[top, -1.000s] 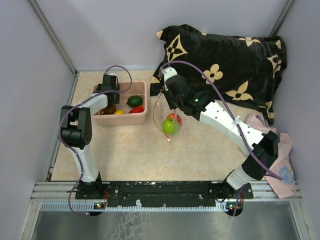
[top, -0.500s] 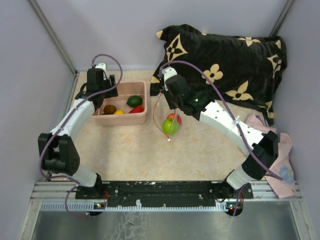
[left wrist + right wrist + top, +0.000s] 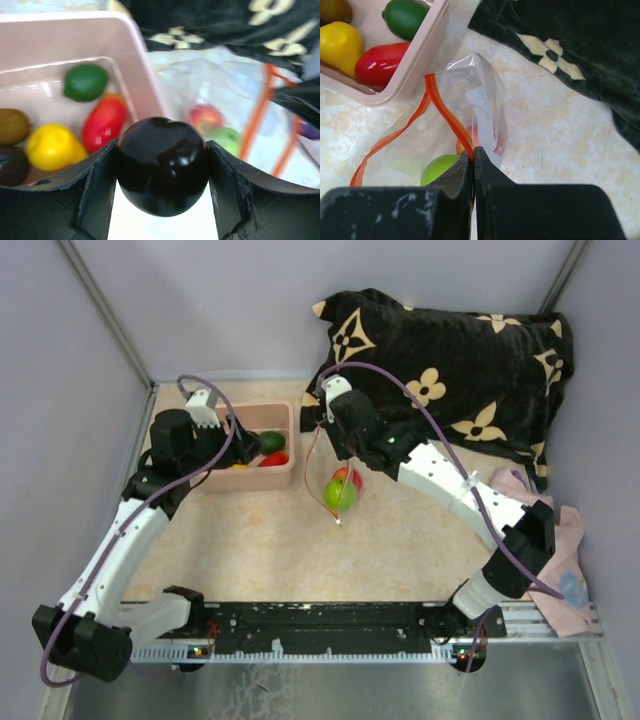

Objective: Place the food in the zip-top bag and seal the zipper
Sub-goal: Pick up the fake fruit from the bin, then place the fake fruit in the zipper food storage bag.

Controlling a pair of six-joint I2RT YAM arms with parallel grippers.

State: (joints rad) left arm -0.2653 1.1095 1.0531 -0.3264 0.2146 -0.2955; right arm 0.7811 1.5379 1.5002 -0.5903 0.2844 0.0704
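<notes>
Zip-top bag (image 3: 472, 82): clear, crinkled, held up by its mouth at the centre of the overhead view, just right of the pink bin (image 3: 288, 418). Contents: one red fruit (image 3: 206, 117) and one light green fruit (image 3: 226, 139), side by side.

Zipper (image 3: 445, 112): red-orange strip along the mouth, gaping in an open loop (one end trails to the lower left of the right wrist view).

Right gripper (image 3: 474, 152): jaws pressed together with no gap, pinching the zipper at the mouth edge.

Left gripper (image 3: 162, 150): jaws part-way apart, clamped on both sides of a dark glossy fruit (image 3: 162, 172) that fills the gap. It is lifted above the bin's right wall.

Bin contents: dark green fruit (image 3: 85, 82), red piece (image 3: 103, 122), yellow piece (image 3: 54, 146), brown piece (image 3: 11, 126) (another dark item at the left edge is cut off).

Table (image 3: 260, 540): beige, marbled. Walls (image 3: 200, 310): pale grey-lilac, on three sides. Metal rail (image 3: 320, 625): along the bottom.

Black cloth (image 3: 460, 360): cream flower pattern, heaped upper right, just behind the bag.

Pink cloth (image 3: 572, 550): lower right edge.

Obstruction: nothing stands between the held fruit and the bag mouth.
</notes>
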